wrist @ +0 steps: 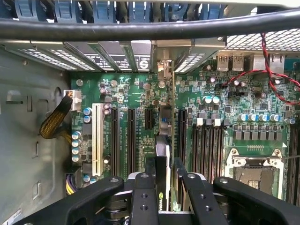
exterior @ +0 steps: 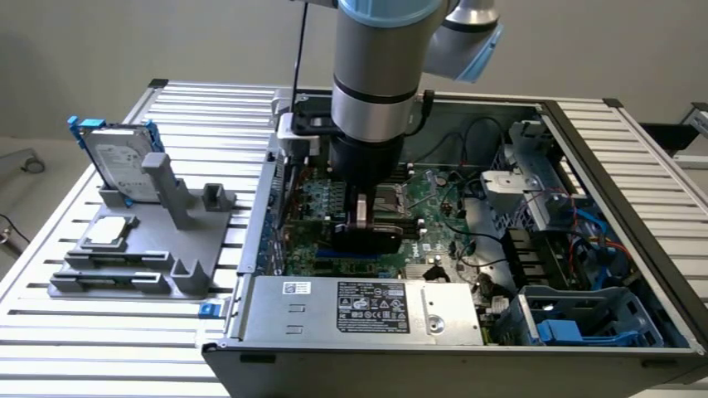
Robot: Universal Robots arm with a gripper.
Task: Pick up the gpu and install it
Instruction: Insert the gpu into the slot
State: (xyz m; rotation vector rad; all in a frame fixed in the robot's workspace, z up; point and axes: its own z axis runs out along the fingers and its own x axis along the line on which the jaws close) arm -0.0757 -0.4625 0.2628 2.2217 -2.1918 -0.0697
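Exterior view's left: silver hard drive [exterior: 114, 159] upright in a grey plastic rack [exterior: 133, 278] on the ribbed metal surface [exterior: 66, 348]. Centre now: tool [wrist: 164, 164] clenched on the thin, flat gpu [wrist: 161, 143], edge-on over the green motherboard [wrist: 136, 91], among its long black slots. Right: blue plastic drive cage [exterior: 581, 319].

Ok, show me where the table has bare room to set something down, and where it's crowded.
Free: the table between the grey fixture and its near edge, and the stretch between the hard drive and the computer case. Crowded: inside the case, where the gripper holds the gpu over the motherboard.
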